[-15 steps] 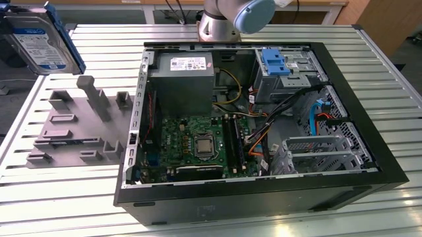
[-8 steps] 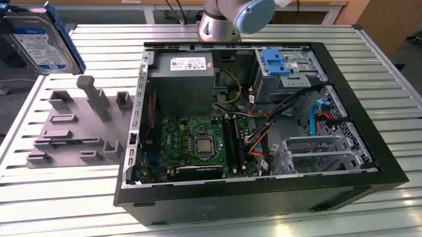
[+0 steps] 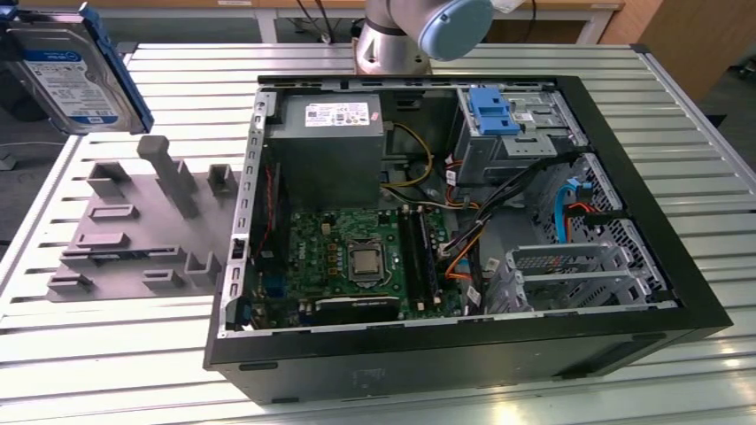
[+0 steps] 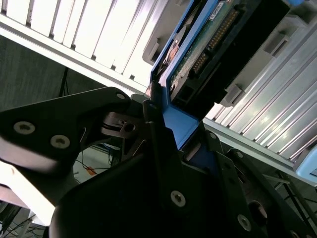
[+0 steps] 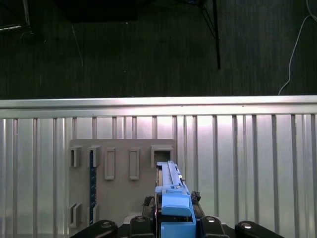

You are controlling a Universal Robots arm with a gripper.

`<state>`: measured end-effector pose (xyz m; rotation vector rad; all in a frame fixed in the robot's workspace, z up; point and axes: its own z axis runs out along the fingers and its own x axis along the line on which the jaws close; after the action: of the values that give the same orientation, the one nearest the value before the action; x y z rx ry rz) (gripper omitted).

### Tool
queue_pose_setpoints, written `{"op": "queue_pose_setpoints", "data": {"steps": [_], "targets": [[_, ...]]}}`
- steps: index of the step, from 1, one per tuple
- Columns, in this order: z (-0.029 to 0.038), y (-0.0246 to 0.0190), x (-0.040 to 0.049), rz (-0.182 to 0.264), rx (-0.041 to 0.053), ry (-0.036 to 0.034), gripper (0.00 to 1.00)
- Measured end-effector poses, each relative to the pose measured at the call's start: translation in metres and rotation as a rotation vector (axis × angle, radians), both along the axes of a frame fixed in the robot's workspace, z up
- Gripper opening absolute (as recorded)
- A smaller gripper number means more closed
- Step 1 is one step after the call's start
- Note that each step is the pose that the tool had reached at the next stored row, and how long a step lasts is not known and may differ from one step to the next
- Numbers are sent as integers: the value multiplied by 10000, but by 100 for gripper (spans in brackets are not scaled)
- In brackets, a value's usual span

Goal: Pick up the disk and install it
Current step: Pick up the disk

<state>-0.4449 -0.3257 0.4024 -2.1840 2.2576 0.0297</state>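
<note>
Gripper (image 4: pixel 181 130): black fingers (image 4: pixel 154 124) are clamped on either side of the blue carrier bracket, with no gap showing between the pads and the plastic. It is clenched on the disk (image 4: pixel 198 49) and holds it by one end. In the second wrist view the drive's circuit-board underside and connector pins run away from the jaws.

In the first wrist view the gripper (image 5: pixel 172 201) carries the disk (image 5: pixel 171 181) on edge, so the blue frame is seen end-on, sticking straight out from between the fingers.

In the exterior view the disk (image 3: pixel 71 80) hangs in the air at the far upper corner on the exterior view's left. Its white-and-blue label faces the camera, it is tilted, and it touches nothing on the table.

Under it lies a grey fixture plate (image 3: pixel 142 221) with upright slots and posts. The first wrist view shows the same plate (image 5: pixel 124 173) directly behind the held drive.

The plate rests on a slatted metal table (image 3: pixel 119 354).

An open computer case (image 3: pixel 661 292) lies on its side to the plate's right in the exterior view, well apart from the disk. Inside it are a green motherboard (image 3: pixel 343 257), a grey power supply box (image 3: pixel 331 133) and a lone blue bracket (image 3: pixel 490 111) in a drive bay at the far side.

The arm base (image 3: pixel 396 35) stands behind the case.
</note>
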Motion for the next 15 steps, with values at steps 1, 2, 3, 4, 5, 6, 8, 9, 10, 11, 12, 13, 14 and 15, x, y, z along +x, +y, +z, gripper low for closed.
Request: {"op": "queue_pose_setpoints", "data": {"steps": [1, 2, 3, 4, 5, 6, 8, 9, 10, 11, 12, 13, 14, 15], "targets": [[0, 0, 0, 0, -6, 0, 36], [0, 0, 0, 0, -8, 0, 36], [0, 0, 0, 0, -8, 1, 36], [2, 0, 0, 0, -8, -1, 36], [6, 0, 0, 0, -8, 1, 36], [11, 0, 0, 0, -8, 1, 36], [21, 0, 0, 0, -8, -1, 36], [21, 0, 0, 1, -7, -1, 36], [21, 0, 0, 1, -7, -3, 36], [24, 0, 0, -1, -8, -1, 36], [27, 0, 0, -1, -8, 0, 36], [31, 0, 0, 0, -9, 2, 36], [35, 0, 0, 0, -8, 1, 36], [38, 0, 0, 0, -8, 0, 36]]}}
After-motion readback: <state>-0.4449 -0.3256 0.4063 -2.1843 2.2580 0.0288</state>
